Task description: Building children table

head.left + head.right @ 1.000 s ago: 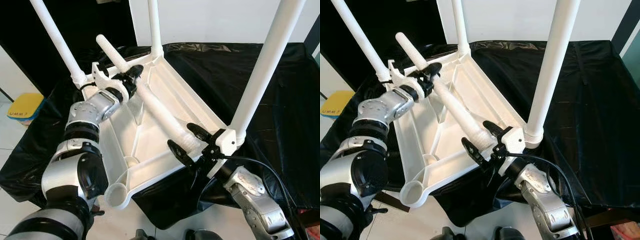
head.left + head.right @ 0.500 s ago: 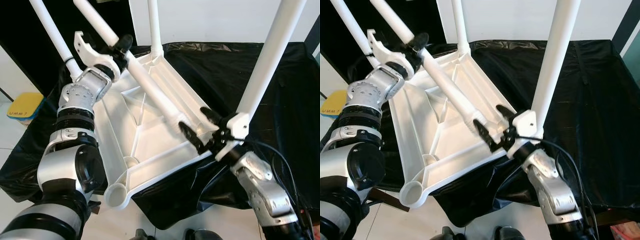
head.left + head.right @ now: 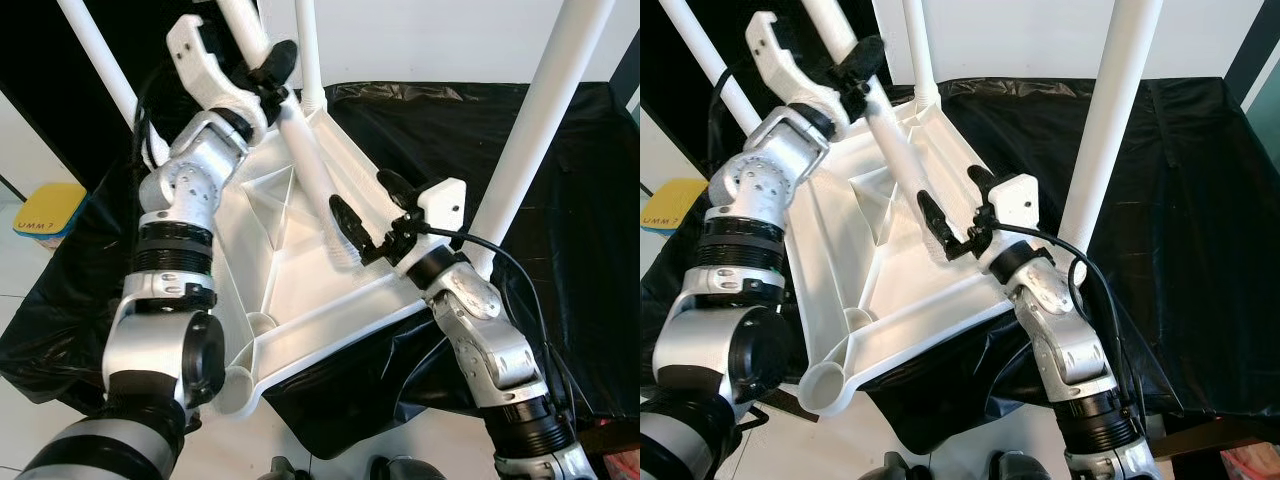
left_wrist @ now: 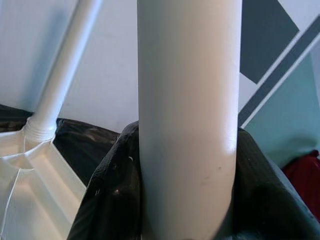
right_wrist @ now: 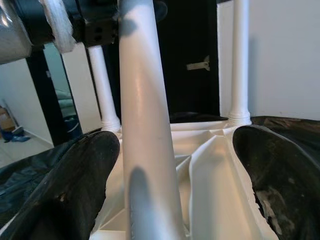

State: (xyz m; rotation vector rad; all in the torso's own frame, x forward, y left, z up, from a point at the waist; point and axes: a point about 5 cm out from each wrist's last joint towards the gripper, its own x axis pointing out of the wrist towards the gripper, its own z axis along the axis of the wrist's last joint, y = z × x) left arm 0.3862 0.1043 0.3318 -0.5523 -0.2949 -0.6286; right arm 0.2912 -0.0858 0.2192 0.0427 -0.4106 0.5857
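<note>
Left eye view: I hold the loose table leg point(image 3: 300, 150) steeply over the upturned children's table point(image 3: 300, 290) on black sheeting point(image 3: 560, 170), left hand point(image 3: 265, 80) clamped high, right hand point(image 3: 362, 215) open astride its threaded foot, steering toward the empty socket point(image 3: 235, 392).

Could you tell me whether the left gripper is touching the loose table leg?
Touching: the left wrist view shows the left gripper with its black fingers pressed against both sides of the loose leg.
</note>
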